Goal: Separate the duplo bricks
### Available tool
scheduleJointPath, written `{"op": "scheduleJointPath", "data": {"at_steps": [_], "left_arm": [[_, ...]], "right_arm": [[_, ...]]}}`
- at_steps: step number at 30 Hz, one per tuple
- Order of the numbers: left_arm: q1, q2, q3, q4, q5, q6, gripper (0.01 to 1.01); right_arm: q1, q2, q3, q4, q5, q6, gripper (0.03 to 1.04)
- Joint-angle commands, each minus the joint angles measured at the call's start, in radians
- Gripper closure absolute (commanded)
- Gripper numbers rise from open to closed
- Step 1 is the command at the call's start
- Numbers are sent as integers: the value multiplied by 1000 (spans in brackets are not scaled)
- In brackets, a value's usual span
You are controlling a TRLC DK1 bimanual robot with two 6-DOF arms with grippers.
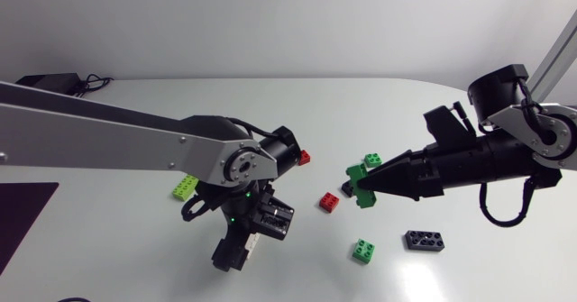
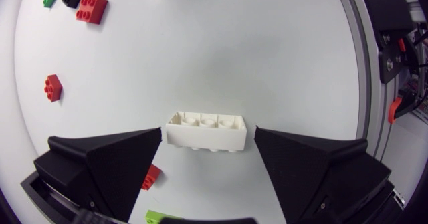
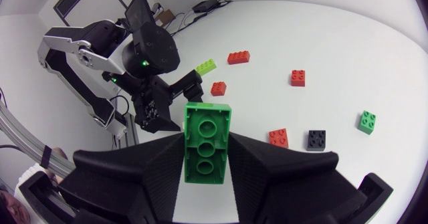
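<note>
- Jaws on the left arm (image 1: 135,140) are standing released, one wedge at each short end of a white brick (image 2: 205,130). A sliver of worktop (image 2: 221,50) is showing between the brick and one wedge, so nothing is gripping it.
- That white brick is lying flat on the worktop between the wedges, with a small red brick (image 2: 152,176) just beside one of them.
- Jaws on the right arm (image 1: 487,162) are clenching a green brick (image 3: 207,144) from two sides and holding it over the middle of the worktop.
- Loose bricks are lying apart from one another around it: a red one (image 1: 329,201), a second green one (image 1: 363,250), a dark grey one (image 1: 424,240) and a lime one (image 1: 185,187).
- Judging from this, the left arm is lining up a grasp. It will go best if both wedges are meeting the brick's ends squarely and together, so the brick is not skidding or twisting.
- The right arm will do best setting its green brick down on a bare patch, well apart from the others.
- No brand, label or writing is readable on any brick.
</note>
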Motion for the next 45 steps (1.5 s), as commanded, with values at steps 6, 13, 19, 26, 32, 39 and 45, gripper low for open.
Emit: {"op": "scheduleJointPath", "data": {"at_steps": [6, 13, 19, 26, 32, 39, 45], "left_arm": [[121, -12, 14, 17, 43, 54, 54], [156, -28, -8, 17, 127, 100, 54], [139, -25, 32, -15, 155, 56, 54], [175, 6, 299, -175, 293, -303, 80], [170, 34, 318, -175, 290, -566, 259], [156, 46, 181, -124, 204, -722, 295], [141, 18, 83, -94, 174, -793, 295]], "right_arm": [[-2, -4, 3, -20, -11, -16, 705], [8, 19, 17, -20, -13, -11, 705], [8, 20, 17, -20, -11, -10, 705], [-8, 19, 14, -18, -11, -17, 705], [5, 19, 14, -17, -10, -8, 705], [6, 5, -14, -12, -7, -10, 703], [6, -3, -20, -14, -4, -8, 703]]}}
